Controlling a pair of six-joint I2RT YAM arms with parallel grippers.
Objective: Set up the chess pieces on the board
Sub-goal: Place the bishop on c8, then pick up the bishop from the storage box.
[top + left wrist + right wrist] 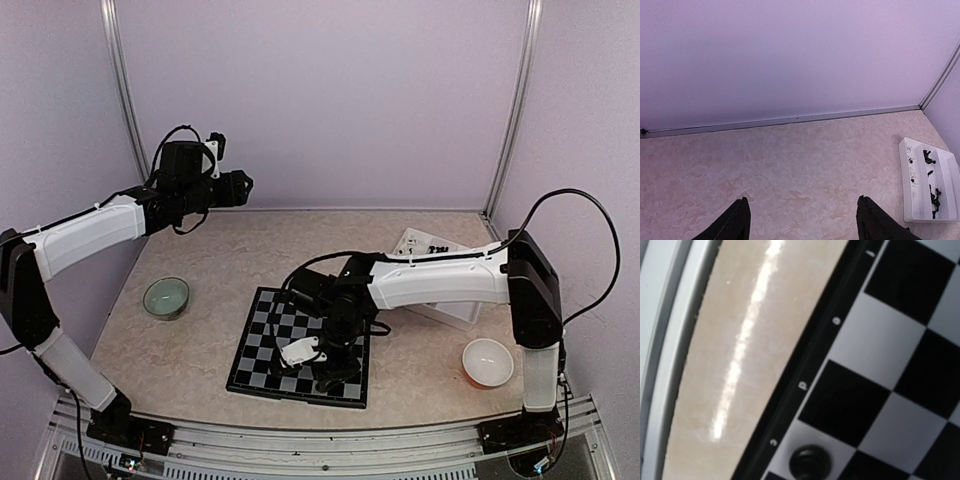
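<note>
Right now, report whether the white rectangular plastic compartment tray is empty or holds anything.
Not empty: the tray holds several tiny black chess pieces in its compartments.

You see pale lilac walls (320, 100) and silver metal corner posts (511, 110) enclosing your beige marbled counter (200, 250), where a bright glare streak (747, 330) gleams.

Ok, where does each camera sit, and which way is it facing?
Top external: above and behind the bases, looking down on the table; left arm raised, right arm over the board.
Left wrist: on the raised left arm, looking across the table to the back wall; its open fingers at the bottom.
Right wrist: close above the board's near border, looking down at one chess piece; no fingers in frame.
Shared: top and left wrist both show the white tray; top and right wrist, the board.
</note>
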